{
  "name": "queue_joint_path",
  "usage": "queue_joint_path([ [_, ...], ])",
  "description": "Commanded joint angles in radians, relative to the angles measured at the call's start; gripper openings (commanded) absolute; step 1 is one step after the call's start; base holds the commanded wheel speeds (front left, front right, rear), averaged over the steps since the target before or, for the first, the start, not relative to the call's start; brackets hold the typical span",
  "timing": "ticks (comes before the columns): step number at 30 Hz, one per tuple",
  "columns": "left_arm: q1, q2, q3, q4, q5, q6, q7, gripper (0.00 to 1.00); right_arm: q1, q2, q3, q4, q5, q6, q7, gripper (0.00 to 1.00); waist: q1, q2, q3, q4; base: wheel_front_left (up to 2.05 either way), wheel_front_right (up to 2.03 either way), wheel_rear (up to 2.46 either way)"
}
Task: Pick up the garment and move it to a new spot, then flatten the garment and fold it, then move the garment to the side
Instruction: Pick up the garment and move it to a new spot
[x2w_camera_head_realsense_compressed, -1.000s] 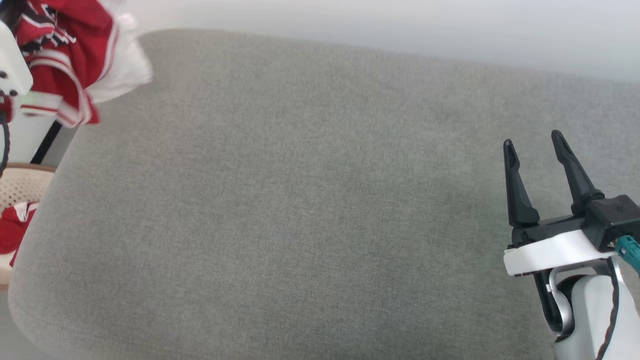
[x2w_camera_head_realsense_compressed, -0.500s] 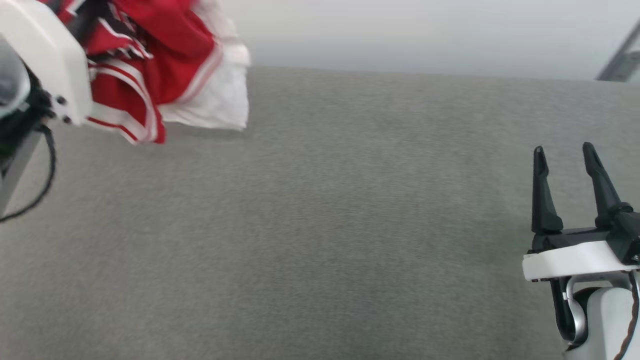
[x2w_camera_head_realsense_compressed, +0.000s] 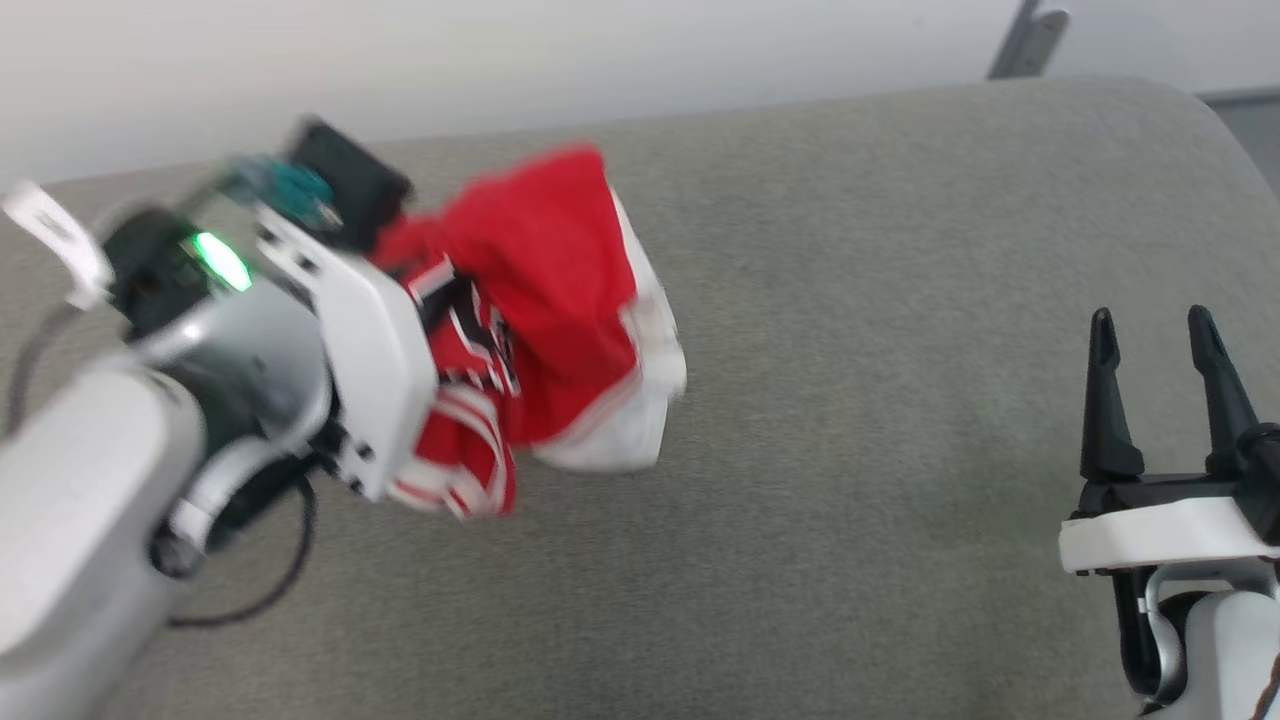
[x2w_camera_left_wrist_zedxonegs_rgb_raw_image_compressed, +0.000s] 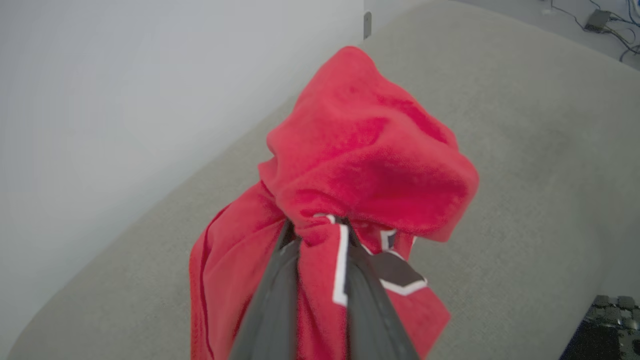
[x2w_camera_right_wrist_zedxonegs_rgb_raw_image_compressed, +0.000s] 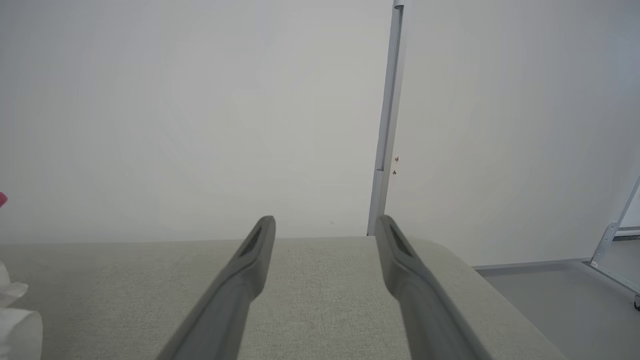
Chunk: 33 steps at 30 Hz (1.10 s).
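Observation:
The garment (x2w_camera_head_realsense_compressed: 545, 300) is a bunched red shirt with white trim and black lettering, hanging from my left gripper above the left-middle of the grey cushion (x2w_camera_head_realsense_compressed: 850, 450). In the left wrist view my left gripper (x2w_camera_left_wrist_zedxonegs_rgb_raw_image_compressed: 320, 225) is shut on a fold of the garment (x2w_camera_left_wrist_zedxonegs_rgb_raw_image_compressed: 360, 165), and the cloth drapes over and around both fingers. The white wrist housing (x2w_camera_head_realsense_compressed: 370, 370) hides the fingers in the head view. My right gripper (x2w_camera_head_realsense_compressed: 1150, 330) stands open and holds nothing at the lower right, well apart from the shirt. A white edge of the garment (x2w_camera_right_wrist_zedxonegs_rgb_raw_image_compressed: 12, 310) shows at the left of the right wrist view, beside the open right gripper (x2w_camera_right_wrist_zedxonegs_rgb_raw_image_compressed: 325, 225).
The cushion's rounded right end (x2w_camera_head_realsense_compressed: 1200, 110) drops to grey floor (x2w_camera_right_wrist_zedxonegs_rgb_raw_image_compressed: 560, 290). A pale wall runs along its far side, with a vertical metal strip (x2w_camera_right_wrist_zedxonegs_rgb_raw_image_compressed: 387, 125). Cables (x2w_camera_left_wrist_zedxonegs_rgb_raw_image_compressed: 600, 20) lie on the floor beyond the cushion.
The head camera has swung right. My left arm has carried the garment from the upper left corner in over the cushion, toward its middle. The right gripper stays open.

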Motion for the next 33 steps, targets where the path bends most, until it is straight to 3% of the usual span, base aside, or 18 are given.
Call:
queue_joint_path([
  [1,0.018,-0.003,-0.003,0.006,0.005,0.004,0.003,0.0,0.001,0.004,0.002,0.007,0.004,0.0,-0.008,1.0,0.0,-0.0001,0.021,-0.031,0.0,0.0,0.0],
  [10,0.112,-0.073,-0.102,0.217,-0.013,-0.038,-0.017,0.0,-0.028,0.004,0.068,0.033,0.05,0.0,-0.008,1.0,0.0,-0.0001,0.065,-0.106,0.0,0.0,0.0],
  [18,0.125,-0.129,-0.143,0.466,-0.025,-0.094,-0.043,0.0,-0.041,0.003,0.084,0.038,0.061,0.0,-0.008,1.0,0.0,-0.0001,0.085,-0.128,0.0,0.0,0.0],
  [19,0.124,-0.139,-0.146,0.492,-0.03,-0.1,-0.045,0.05,-0.041,0.003,0.085,0.038,0.061,0.0,-0.008,1.0,0.0,-0.0001,0.085,-0.128,0.0,0.0,0.0],
  [20,0.125,-0.146,-0.15,0.515,-0.034,-0.105,-0.046,0.18,-0.041,0.003,0.085,0.039,0.06,0.0,-0.008,1.0,0.0,-0.0001,0.085,-0.127,0.0,0.0,0.0],
  [22,0.117,-0.162,-0.159,0.551,-0.027,-0.118,-0.055,0.33,-0.04,0.004,0.087,0.043,0.055,0.0,-0.008,1.0,0.0,-0.0001,0.08,-0.122,0.0,0.0,0.0],
  [23,0.11,-0.171,-0.158,0.563,-0.032,-0.124,-0.062,0.54,-0.04,0.003,0.088,0.044,0.051,0.0,-0.008,1.0,0.0,-0.0001,0.077,-0.117,0.0,0.0,0.0],
  [24,0.102,-0.179,-0.155,0.573,-0.037,-0.131,-0.069,1.0,-0.039,0.003,0.087,0.046,0.046,0.0,-0.008,1.0,0.0,-0.0001,0.072,-0.112,0.0,0.0,0.0],
  [33,0.07,-0.17,-0.091,0.529,-0.045,-0.14,-0.192,1.0,-0.015,0.003,0.09,0.058,0.0,0.0,-0.008,1.0,0.0,-0.0001,0.01,-0.05,0.0,0.0,0.0],
])
